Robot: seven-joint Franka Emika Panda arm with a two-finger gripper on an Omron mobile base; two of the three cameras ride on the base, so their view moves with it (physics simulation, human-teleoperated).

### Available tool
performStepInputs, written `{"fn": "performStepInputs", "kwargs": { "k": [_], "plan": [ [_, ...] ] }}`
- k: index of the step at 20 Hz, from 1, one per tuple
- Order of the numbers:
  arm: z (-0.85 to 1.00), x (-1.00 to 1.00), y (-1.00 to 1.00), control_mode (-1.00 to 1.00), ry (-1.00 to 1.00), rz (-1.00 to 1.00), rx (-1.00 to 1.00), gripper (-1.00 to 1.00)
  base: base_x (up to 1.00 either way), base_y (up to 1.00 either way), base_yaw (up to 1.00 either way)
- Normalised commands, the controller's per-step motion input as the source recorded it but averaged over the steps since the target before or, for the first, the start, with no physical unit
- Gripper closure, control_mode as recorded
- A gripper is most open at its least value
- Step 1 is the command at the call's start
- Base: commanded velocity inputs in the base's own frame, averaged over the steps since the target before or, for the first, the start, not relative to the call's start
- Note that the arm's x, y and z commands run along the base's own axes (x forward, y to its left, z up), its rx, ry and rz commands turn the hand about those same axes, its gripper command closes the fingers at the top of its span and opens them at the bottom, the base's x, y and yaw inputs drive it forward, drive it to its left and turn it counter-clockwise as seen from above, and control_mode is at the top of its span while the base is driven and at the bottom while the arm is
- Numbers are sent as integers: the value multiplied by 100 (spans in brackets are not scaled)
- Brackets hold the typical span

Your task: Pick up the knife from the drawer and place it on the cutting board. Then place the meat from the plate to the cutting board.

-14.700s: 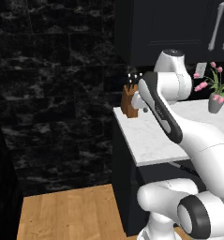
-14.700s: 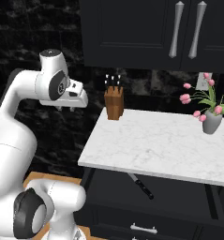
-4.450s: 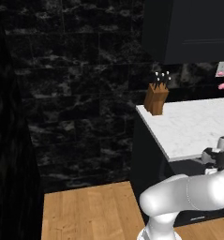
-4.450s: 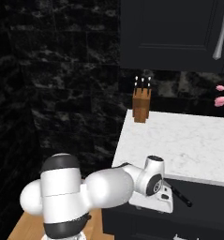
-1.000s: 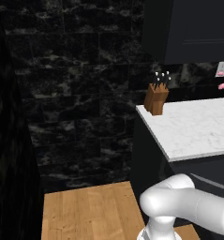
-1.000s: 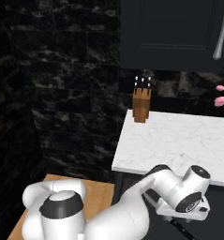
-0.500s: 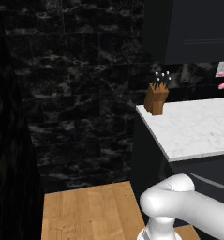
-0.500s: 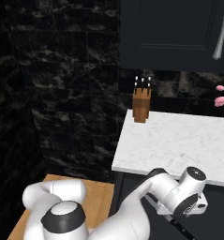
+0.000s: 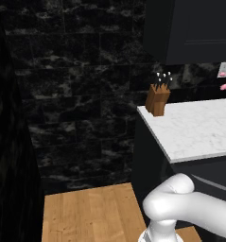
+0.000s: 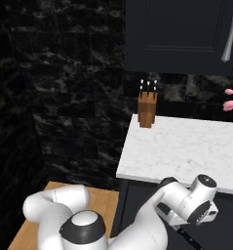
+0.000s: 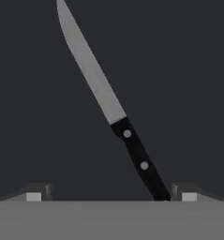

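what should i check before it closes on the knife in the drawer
1. Knife in sight of the hand camera: ok, it lies flat on the dark drawer floor.
2. Gripper open: ok, both fingertips stand wide apart.
3. Handle between the fingers: not ok, the black handle runs close to one fingertip, off centre.
4. Fingers touching the knife: cannot tell, the handle end meets the bottom of the hand view.
5. Nothing else beside the knife: ok in the hand view.
6. Cutting board location: cannot tell; the marble counter carries a knife block.
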Motion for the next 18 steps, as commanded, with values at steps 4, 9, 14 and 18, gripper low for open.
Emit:
{"fn": "performStepInputs", "kwargs": {
  "k": [4,9,14,18],
  "plan": [
    [-42,8,-21,-100,1,5,0,-100,0,0,0],
    [-39,19,-20,-100,1,2,0,-100,0,0,0],
    [-38,7,-14,-100,0,1,0,-100,0,0,0],
    [-26,4,-2,-100,1,2,0,-100,0,0,0]
  ]
}}
